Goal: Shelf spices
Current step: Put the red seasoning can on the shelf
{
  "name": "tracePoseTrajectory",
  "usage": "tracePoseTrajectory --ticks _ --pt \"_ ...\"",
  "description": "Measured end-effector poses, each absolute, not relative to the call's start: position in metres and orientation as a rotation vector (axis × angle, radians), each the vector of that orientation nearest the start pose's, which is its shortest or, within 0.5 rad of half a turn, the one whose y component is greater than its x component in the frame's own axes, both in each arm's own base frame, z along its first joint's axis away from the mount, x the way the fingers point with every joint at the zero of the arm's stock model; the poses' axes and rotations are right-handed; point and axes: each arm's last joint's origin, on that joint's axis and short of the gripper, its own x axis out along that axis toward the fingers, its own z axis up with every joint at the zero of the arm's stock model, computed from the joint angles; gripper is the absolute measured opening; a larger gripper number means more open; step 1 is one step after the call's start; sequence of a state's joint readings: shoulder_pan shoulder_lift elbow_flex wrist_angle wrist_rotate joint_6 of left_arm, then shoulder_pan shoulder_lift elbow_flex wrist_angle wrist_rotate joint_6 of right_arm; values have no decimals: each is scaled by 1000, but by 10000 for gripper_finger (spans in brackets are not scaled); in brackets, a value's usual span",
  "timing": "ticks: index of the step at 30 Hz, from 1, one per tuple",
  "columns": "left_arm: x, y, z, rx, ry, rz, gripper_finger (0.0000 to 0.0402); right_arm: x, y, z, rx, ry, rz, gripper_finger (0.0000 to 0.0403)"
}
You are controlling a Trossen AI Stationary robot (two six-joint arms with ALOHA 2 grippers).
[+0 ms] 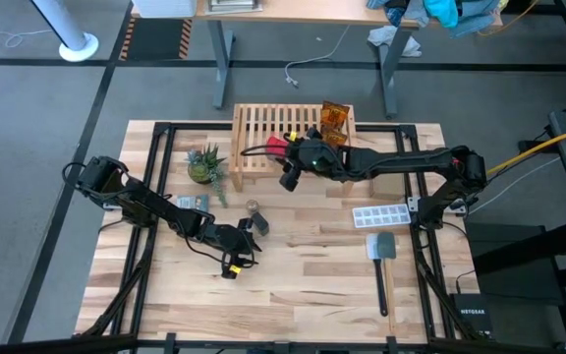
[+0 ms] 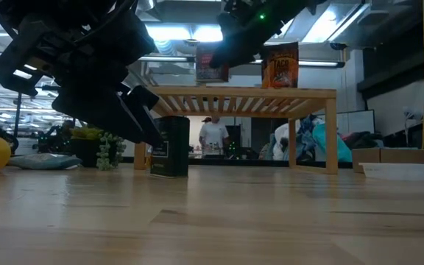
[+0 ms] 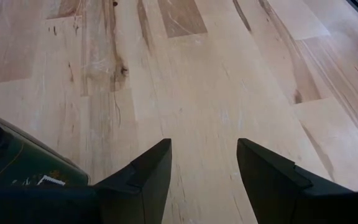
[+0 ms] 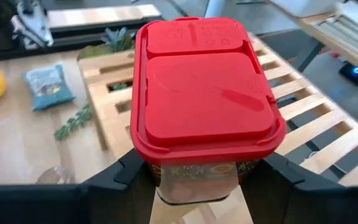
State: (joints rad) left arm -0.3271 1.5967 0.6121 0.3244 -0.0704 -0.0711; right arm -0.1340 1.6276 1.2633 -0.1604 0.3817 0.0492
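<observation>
The right gripper (image 4: 191, 177) is clamping a red-lidded tin (image 4: 204, 93) between its two fingers, holding it over the slatted wooden shelf (image 1: 263, 133). The lid is hiding most of the tin's body, so its label is hard to read. Beyond the gripper, an orange packet (image 1: 335, 118) is standing upright on the shelf's far right part.

The left gripper (image 3: 204, 180) is hanging low over bare table (image 3: 216, 93), its fingers standing apart with nothing between them. Just beside one finger, a dark box (image 2: 171, 146) is sitting on the table, cut off in the wrist view. A small jar (image 1: 254, 208) is lying near that gripper, too small to make out clearly.
</observation>
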Motion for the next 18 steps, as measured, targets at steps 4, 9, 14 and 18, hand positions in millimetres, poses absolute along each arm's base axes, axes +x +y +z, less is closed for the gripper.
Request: tracePoseTrajectory --ticks 4,9,14,18 --pt "274 -91 137 62 657 -224 175 360 -63 285 -18 549 -515 192" --pt "274 -91 137 62 657 -224 175 359 -69 285 -14 559 -532 192" --pt "274 -91 137 59 657 -223 175 358 -71 285 -5 559 -541 193" --pt "274 -91 137 58 657 -222 175 358 -70 284 -10 560 -537 198"
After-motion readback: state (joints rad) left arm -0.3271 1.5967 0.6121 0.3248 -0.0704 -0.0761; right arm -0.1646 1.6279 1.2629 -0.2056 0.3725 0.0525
